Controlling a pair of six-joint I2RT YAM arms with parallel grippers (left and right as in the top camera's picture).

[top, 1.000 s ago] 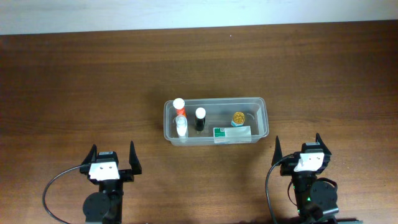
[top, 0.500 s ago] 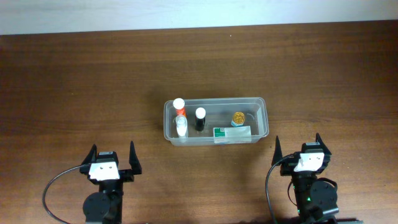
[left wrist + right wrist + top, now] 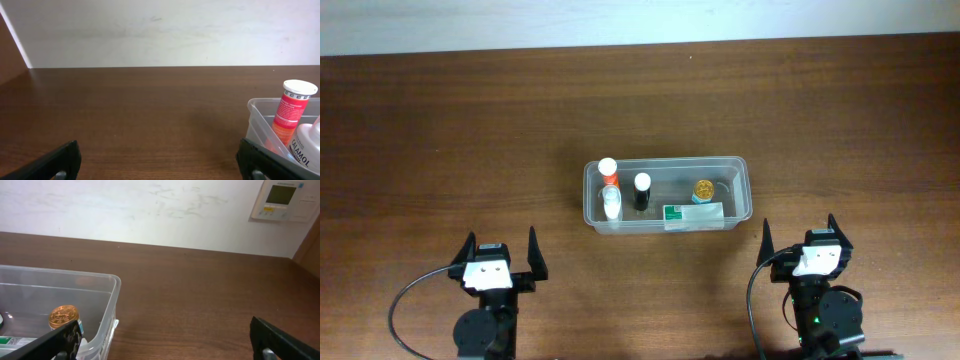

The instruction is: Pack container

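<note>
The clear plastic container point(image 3: 745, 195) sits mid-table. Inside stand an orange tube with a white cap point(image 3: 609, 169), a white bottle point(image 3: 612, 205), a black bottle with a white cap point(image 3: 641, 190) and a gold-lidded jar point(image 3: 704, 189); a green-and-white box point(image 3: 694, 214) lies along the near wall. My left gripper point(image 3: 501, 250) is open and empty, near the front edge, left of the container. My right gripper point(image 3: 801, 238) is open and empty, just right of it. The left wrist view shows the container's corner point(image 3: 256, 107) and the orange tube point(image 3: 291, 110); the right wrist view shows its wall point(image 3: 111, 297) and the jar point(image 3: 63, 316).
The brown wooden table point(image 3: 440, 140) runs to a white wall point(image 3: 620, 20) at the back. A wall thermostat point(image 3: 284, 200) hangs at the upper right of the right wrist view.
</note>
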